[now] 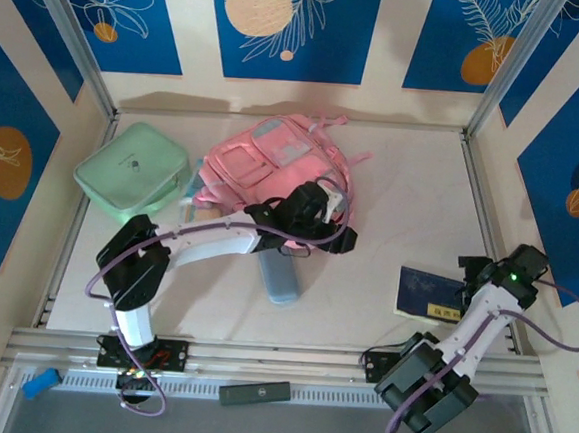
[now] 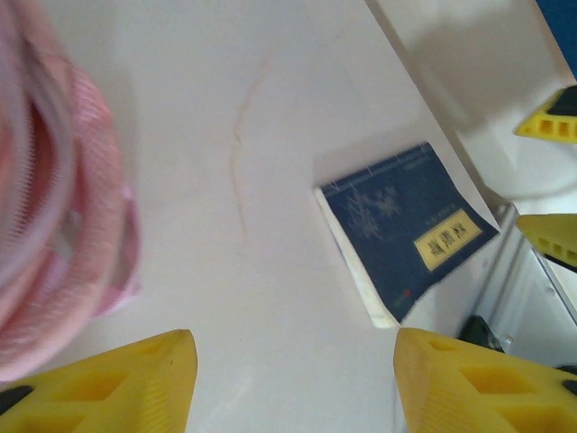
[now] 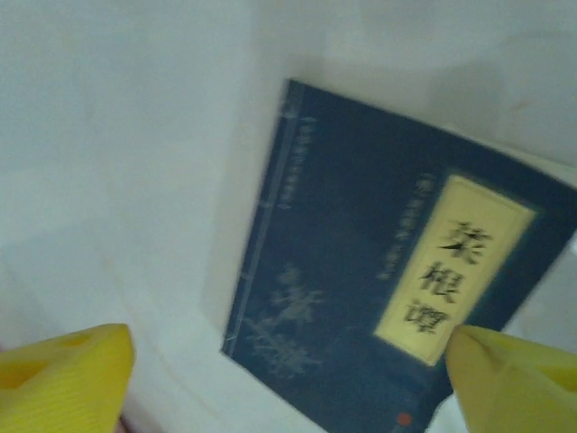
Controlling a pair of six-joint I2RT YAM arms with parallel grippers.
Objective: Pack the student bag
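Mint green case [image 1: 132,174] sits far left at the back of the counter [image 1: 412,186]. The student bag [image 1: 264,159] is just right of it, centre-back, lying flat; can't tell if its zip is open. Left gripper [image 2: 295,365] hangs at the bag's front-right corner beside a pink strap [image 2: 86,225], fingers released, nothing between them. A light blue oblong item [image 1: 283,276] lies under that forearm. Dark blue book [image 1: 429,293] is front-right, close to the side rail [image 1: 486,207]. Right gripper [image 3: 288,370] hovers over it, spread wide, holding nothing. Right arm is nearer the book. Bag lies well apart to its back-left, with open counter between and tight room rail-side.
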